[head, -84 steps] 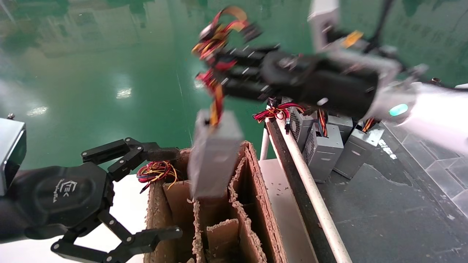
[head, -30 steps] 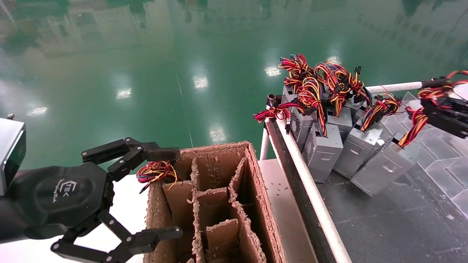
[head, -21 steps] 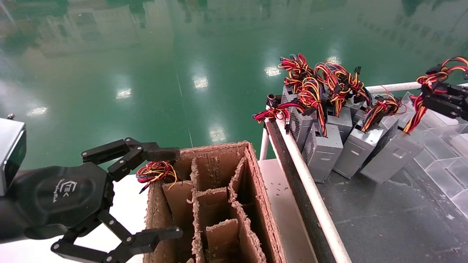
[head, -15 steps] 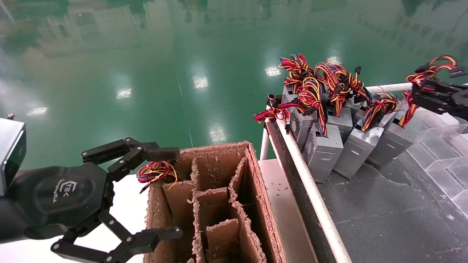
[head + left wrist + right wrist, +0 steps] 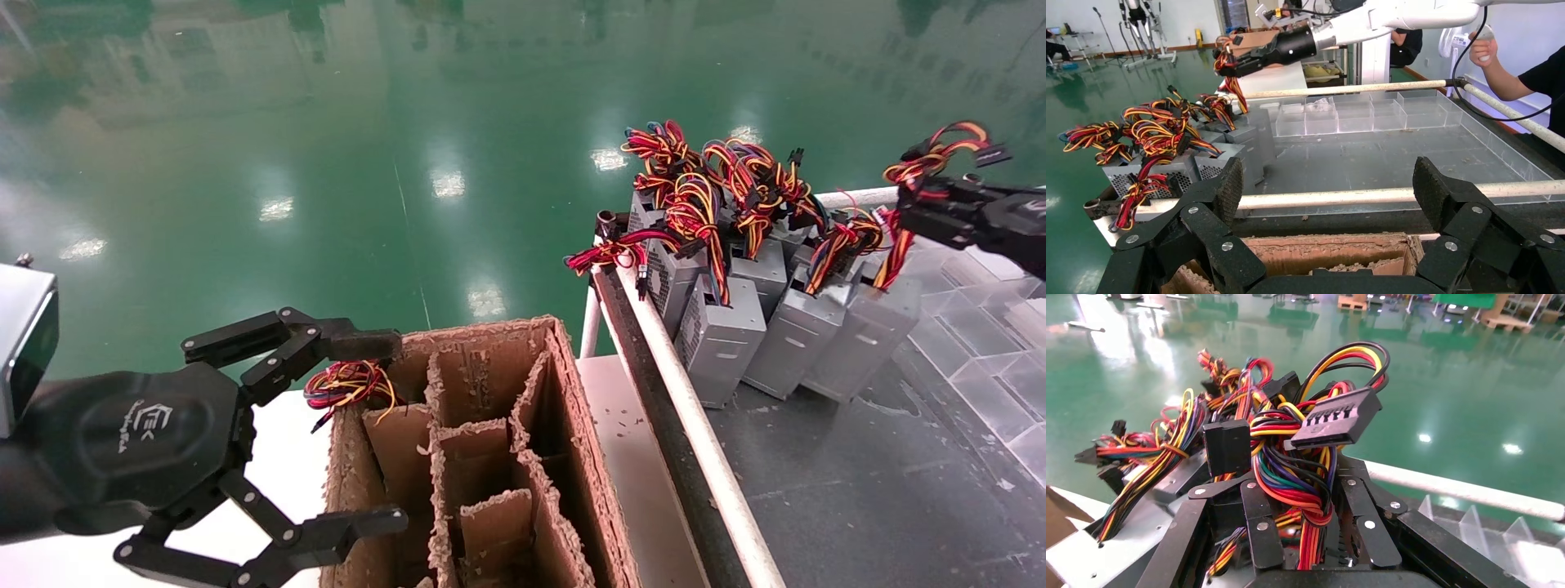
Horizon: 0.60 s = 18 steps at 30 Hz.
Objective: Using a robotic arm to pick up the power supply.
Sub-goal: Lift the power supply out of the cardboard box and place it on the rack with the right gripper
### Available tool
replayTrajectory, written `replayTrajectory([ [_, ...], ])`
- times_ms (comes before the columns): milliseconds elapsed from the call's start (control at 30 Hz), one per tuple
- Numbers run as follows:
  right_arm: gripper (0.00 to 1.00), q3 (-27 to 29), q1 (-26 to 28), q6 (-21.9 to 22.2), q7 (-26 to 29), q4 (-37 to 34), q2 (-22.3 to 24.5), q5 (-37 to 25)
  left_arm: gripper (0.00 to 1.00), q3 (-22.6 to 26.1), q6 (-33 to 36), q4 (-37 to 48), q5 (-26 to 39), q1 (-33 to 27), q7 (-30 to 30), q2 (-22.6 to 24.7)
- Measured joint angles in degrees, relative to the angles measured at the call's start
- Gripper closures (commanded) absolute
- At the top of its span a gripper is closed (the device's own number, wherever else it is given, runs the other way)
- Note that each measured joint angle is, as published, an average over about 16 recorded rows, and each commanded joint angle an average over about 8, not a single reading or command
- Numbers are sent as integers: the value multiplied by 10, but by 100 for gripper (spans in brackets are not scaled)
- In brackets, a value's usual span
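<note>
The power supply (image 5: 866,335), a grey metal box, stands upright on the dark tray (image 5: 858,490) at the right end of a row of like boxes. Its red, yellow and orange wire bundle (image 5: 895,253) rises to my right gripper (image 5: 911,211), which is shut on the wires above the box. In the right wrist view the bundle (image 5: 1291,478) sits pinched between the black fingers (image 5: 1257,523). The left wrist view shows the white robotic arm (image 5: 1407,15) reaching over the tray. My left gripper (image 5: 388,433) hangs open and empty over the cardboard box (image 5: 572,392).
Several other grey power supplies (image 5: 719,335) lean together behind a white rail (image 5: 686,408). Clear dividers (image 5: 981,343) line the tray's right side. Another wire bundle (image 5: 351,384) pokes from the box's far left cell. A person's arm (image 5: 1529,73) is beyond the tray.
The right gripper carried the power supply from above the cardboard box to the tray, then swung it left; the box went from tilted to upright against the row. The left arm stayed still.
</note>
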Motion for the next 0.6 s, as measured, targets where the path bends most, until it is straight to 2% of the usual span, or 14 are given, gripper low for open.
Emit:
replayTrajectory([
  [133, 14, -2, -4, -1, 4, -1, -5, -2, 0, 0, 0, 0, 0, 0, 0, 0],
  [167, 4, -2, -5, -2, 5, -1, -5, -3, 0, 0, 0, 0, 0, 0, 0, 0],
  [200, 0, -2, -5, -3, 6, -1, -6, -3, 0, 0, 0, 0, 0, 0, 0, 0],
  [600, 0, -8, -14, -21, 2, 1, -3, -12, 0, 0, 0, 0, 0, 0, 0, 0],
])
